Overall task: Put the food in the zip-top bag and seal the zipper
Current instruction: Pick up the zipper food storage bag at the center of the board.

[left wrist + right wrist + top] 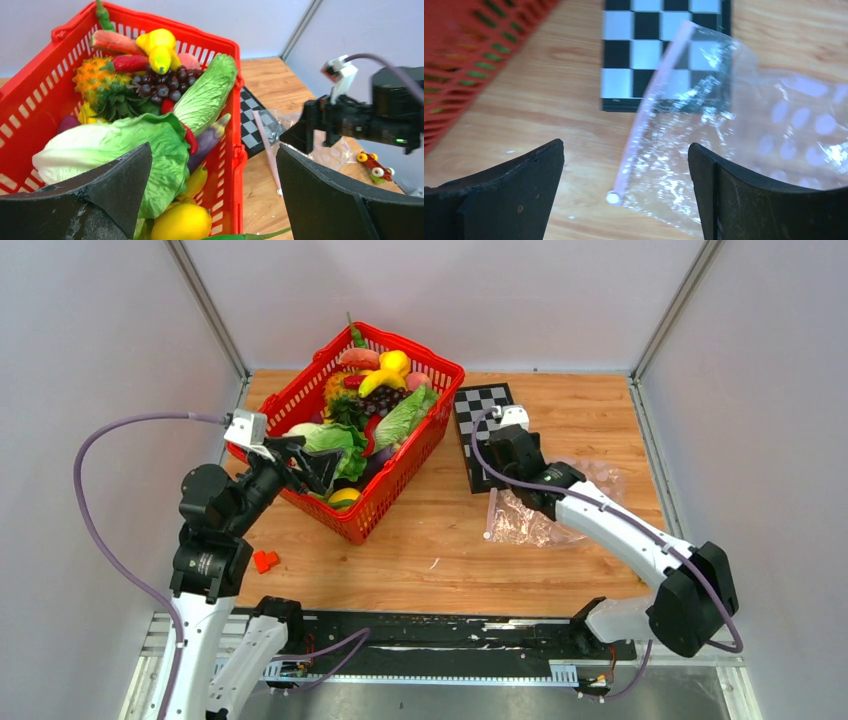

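Note:
The food fills a red mesh basket [400, 502] at the back left: leafy lettuce [330, 440], yellow bananas [385, 372], grapes, a red chilli and other pieces. My left gripper [318, 468] is open and empty, hovering over the basket's near corner; in the left wrist view [214, 150] the lettuce [110, 145] and a yellow fruit [182, 222] lie below it. The clear dotted zip-top bag [545, 520] lies flat on the table at the right. Its pink zipper [649, 100] runs below my right gripper [625, 146], which is open and empty above the bag's mouth [500, 478].
A black-and-white checkerboard [482, 430] lies between basket and bag, partly under the bag. A small red block [265, 561] sits on the table by the left arm. A small toy piece [372, 165] lies beyond the bag. Grey walls close in on three sides.

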You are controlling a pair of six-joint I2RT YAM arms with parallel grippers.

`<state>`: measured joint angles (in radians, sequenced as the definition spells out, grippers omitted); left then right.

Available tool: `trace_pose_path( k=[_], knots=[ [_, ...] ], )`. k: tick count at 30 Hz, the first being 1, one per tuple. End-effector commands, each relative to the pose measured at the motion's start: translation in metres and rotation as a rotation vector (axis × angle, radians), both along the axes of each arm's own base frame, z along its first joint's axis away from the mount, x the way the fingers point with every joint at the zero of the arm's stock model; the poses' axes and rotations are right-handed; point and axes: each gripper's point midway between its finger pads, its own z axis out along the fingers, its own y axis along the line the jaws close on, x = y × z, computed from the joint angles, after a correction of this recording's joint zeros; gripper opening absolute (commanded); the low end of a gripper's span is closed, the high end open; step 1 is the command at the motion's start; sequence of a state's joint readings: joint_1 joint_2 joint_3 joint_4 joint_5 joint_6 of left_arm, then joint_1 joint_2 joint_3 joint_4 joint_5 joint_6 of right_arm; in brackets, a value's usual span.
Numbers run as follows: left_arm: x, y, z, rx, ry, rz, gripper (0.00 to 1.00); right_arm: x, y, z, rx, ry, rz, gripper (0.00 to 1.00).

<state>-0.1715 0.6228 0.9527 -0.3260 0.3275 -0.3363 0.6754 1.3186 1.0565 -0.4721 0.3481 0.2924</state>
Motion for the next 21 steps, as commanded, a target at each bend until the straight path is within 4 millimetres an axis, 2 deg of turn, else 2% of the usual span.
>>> trace_pose_path(
  k=[1,7,12,15,19,21],
  knots=[
    [-0.017,-0.011,0.045,-0.046,-0.099,-0.079,1.00,0.005,-0.035,-0.033,-0.109,0.056,-0.150,0.91],
    [-0.026,-0.022,0.064,-0.098,-0.114,-0.148,0.97,0.006,-0.030,-0.064,-0.137,0.174,-0.203,0.88],
    [-0.033,-0.039,0.078,-0.056,-0.094,-0.248,0.95,0.014,-0.024,-0.082,-0.154,0.217,-0.243,0.87],
    [-0.025,-0.051,0.068,0.019,-0.043,-0.247,0.96,0.019,-0.022,-0.093,-0.172,0.234,-0.267,0.85],
    [-0.017,-0.066,0.047,0.158,0.019,-0.191,0.96,0.025,-0.030,-0.104,-0.230,0.232,-0.320,0.82],
    [-0.016,-0.079,0.041,0.199,0.036,-0.200,0.95,0.025,-0.031,-0.110,-0.239,0.234,-0.330,0.81]
  ],
)
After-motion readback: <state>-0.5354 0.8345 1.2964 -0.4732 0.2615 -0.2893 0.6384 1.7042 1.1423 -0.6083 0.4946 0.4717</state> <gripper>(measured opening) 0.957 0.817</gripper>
